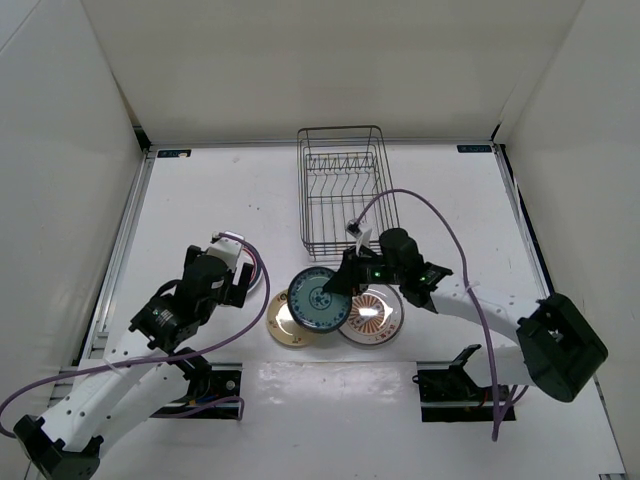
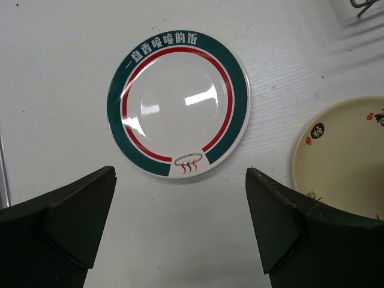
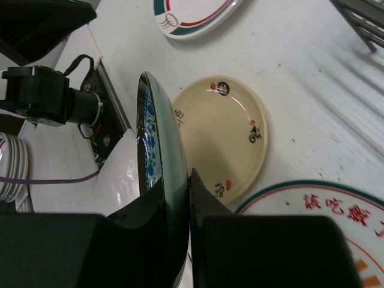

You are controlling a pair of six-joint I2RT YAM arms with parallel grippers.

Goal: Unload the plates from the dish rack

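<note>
The dish rack (image 1: 340, 190) stands at the back centre with no plates showing in it. My right gripper (image 1: 345, 280) (image 3: 174, 183) is shut on the rim of the dark teal-green plate (image 1: 318, 297) (image 3: 157, 150), which is held nearly flat over the other plates. The sunburst plate (image 1: 372, 315) (image 3: 324, 210) lies flat beneath it. A cream plate (image 1: 285, 322) (image 3: 225, 135) (image 2: 342, 156) lies to its left. My left gripper (image 1: 240, 275) (image 2: 180, 228) hangs open well above the table, short of the white green-rimmed plate (image 2: 178, 103) (image 3: 195, 15), with nothing between its fingers.
White walls enclose the table on three sides. The arm bases (image 1: 455, 385) sit at the near edge. A purple cable (image 1: 440, 225) loops over the right arm near the rack's front corner (image 3: 363, 18).
</note>
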